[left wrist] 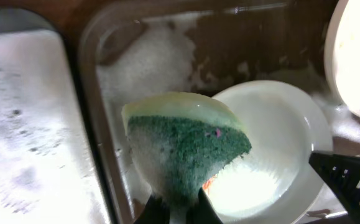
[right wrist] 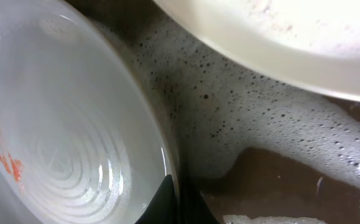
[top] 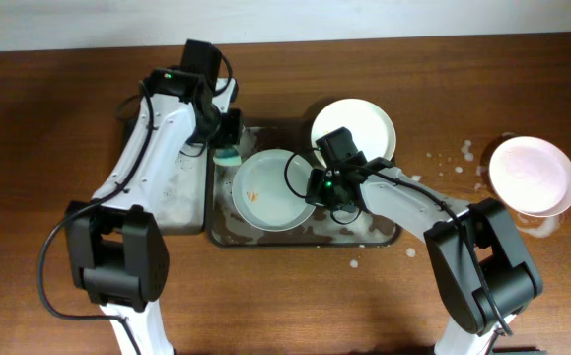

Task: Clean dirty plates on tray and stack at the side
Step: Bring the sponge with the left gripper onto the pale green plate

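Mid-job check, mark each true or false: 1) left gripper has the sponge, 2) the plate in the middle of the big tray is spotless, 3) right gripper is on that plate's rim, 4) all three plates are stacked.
1. The left gripper holds the green sponge. True.
2. The plate in the middle of the tray is spotless. False: the speckled plate has orange specks inside.
3. The right gripper is closed on that plate's rim. True.
4. All three plates are stacked. False: the speckled plate lies in the tray, the second plate sits at its far right corner, and the third plate sits apart on the table to the right.
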